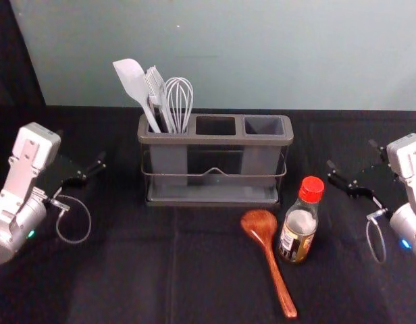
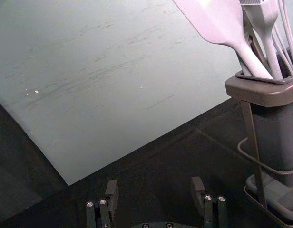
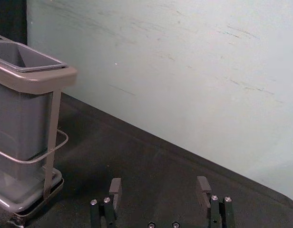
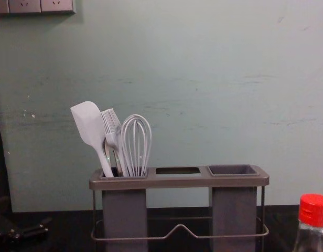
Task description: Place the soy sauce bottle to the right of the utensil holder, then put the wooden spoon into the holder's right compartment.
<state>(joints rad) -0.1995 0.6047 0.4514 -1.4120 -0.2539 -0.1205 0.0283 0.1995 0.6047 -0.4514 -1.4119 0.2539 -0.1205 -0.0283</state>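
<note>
1 utensil holder (image 1: 215, 196) on the black-covered desk (image 1: 127, 283), 3 openings across the top rim. Left compartment (image 1: 169, 158): 3 light-coloured utensils I can name, all handle down: 1 spatula (image 1: 131, 79), 1 brush (image 4: 111, 123), 1 whisk (image 1: 179, 98). Something thin sits behind the brush, can't tell what. Right compartment (image 1: 263, 126) has its grey cup in.

1 soy sauce bottle (image 1: 300, 229), red cap, upright on the desk, forward of the holder's right end, on the robot's side, and slightly right of it. 1 wooden spoon (image 1: 267, 243) flat on the desk in front of the holder, bowl toward the holder, handle slanting back toward the robot and to the right. Bottle is just right of the spoon.

2 grippers. Left gripper (image 1: 81, 146): left of the holder, fingers wide apart, holding and touching nothing. Right gripper (image 1: 352, 154): right of the holder, beyond the bottle, also wide open, empty, touching nothing.
</note>
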